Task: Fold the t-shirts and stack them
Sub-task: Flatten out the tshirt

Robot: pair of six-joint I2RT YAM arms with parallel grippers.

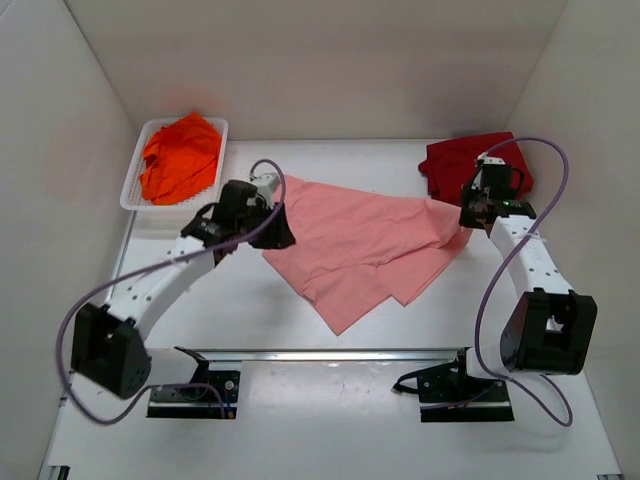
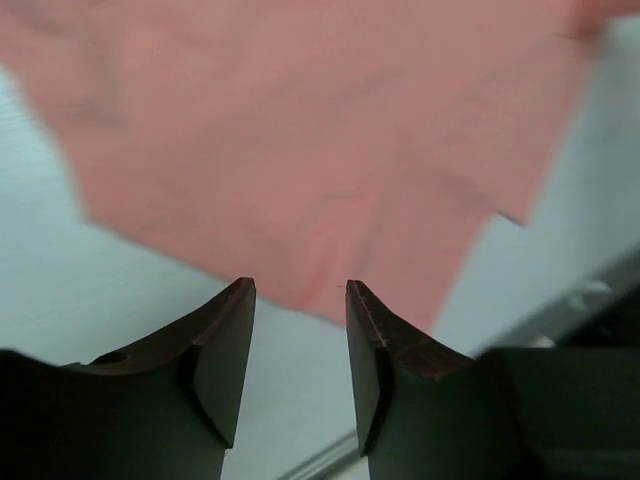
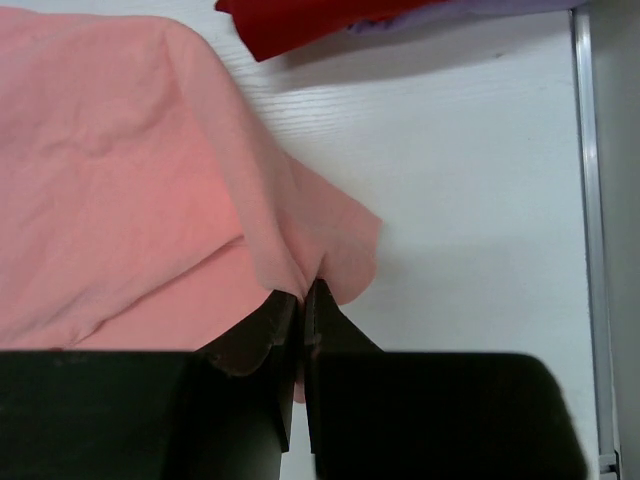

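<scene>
At least four t-shirts lie before us on one table [image 1: 330, 420]: one salmon-pink t-shirt [image 1: 365, 250] at the centre, one dark red t-shirt [image 1: 465, 160] at the far right, one purple t-shirt under it and one bright orange t-shirt [image 1: 180, 155] at the far left. We count one white slotted basket [image 1: 133, 195]. Two white arms stand at the near edge, one left arm [image 1: 160, 285] and one right arm [image 1: 522, 258]. Each carries a single gripper, the left gripper [image 2: 300, 290] and the right gripper [image 3: 303, 292], two in all. Each gripper shows two dark fingers [image 2: 225, 350], four altogether. We also count two purple cables [image 1: 70, 340], one per arm, and one metal rail [image 1: 330, 354] on the near side.
</scene>
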